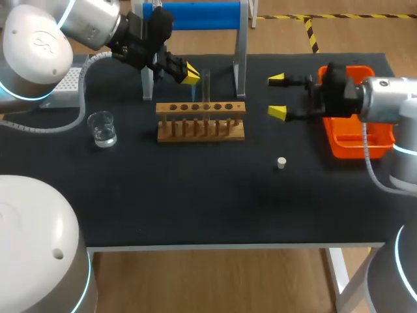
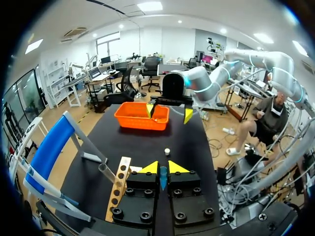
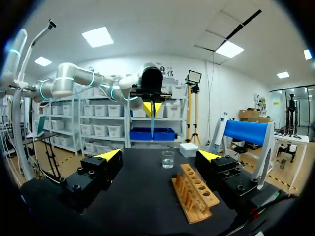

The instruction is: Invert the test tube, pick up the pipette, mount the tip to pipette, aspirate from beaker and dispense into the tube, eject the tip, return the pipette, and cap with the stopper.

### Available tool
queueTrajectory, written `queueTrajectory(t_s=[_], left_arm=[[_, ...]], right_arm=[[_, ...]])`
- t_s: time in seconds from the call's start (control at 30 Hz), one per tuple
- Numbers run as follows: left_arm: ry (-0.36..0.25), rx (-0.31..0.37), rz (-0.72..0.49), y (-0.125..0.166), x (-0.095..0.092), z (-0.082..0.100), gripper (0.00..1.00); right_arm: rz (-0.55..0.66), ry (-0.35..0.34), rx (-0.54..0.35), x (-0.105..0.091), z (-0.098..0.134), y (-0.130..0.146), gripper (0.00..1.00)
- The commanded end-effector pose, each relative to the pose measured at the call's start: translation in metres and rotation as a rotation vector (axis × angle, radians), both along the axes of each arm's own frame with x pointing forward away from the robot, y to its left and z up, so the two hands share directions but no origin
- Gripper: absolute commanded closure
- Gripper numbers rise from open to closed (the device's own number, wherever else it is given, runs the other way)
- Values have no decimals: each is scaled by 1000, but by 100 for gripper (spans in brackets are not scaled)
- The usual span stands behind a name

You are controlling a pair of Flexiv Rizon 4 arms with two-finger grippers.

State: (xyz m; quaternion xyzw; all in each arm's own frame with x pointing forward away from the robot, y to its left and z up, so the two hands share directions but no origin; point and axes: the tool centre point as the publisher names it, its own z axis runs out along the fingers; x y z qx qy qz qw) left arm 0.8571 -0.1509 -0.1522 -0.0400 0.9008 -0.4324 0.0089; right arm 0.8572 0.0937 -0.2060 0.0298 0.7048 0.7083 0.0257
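Pipette (image 3: 151,125) was clamped in left gripper (image 1: 189,74), hanging just beside the tube (image 1: 206,85) in the rack (image 1: 201,121); right gripper (image 1: 279,96) moving, jaws apart. Needed centring over tube mouth, vertical, before descending.

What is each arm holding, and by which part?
Left end effector pinches a slim blue pipette by its top end; right end effector is open, empty.

In the head view my left arm (image 1: 91,23) covers part of the tip box (image 1: 62,88) and one end of the blue-topped stand (image 1: 199,14), while my right arm (image 1: 384,98) hides the middle of the orange tray (image 1: 339,145). In the left wrist view only the pipette's (image 2: 163,179) end shows within the left hand (image 2: 163,168), and the stopper (image 2: 167,151) is too small to tell its shape.
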Motion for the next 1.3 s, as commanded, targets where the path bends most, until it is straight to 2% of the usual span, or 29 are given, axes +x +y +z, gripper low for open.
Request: queueTrajectory(t_s=[0.03,0.2,0.9,1.3], left_arm=[[3,3,-1,1,0,1,100],[3,3,-1,1,0,1,100],[3,3,-1,1,0,1,100],[3,3,-1,1,0,1,100]], right_arm=[[51,13,9,2,4,0,0],[85,25,17,2,10,15,0],[159,-23,-18,-8,14,88,0],[171,27,-38,-8,11,123,0]])
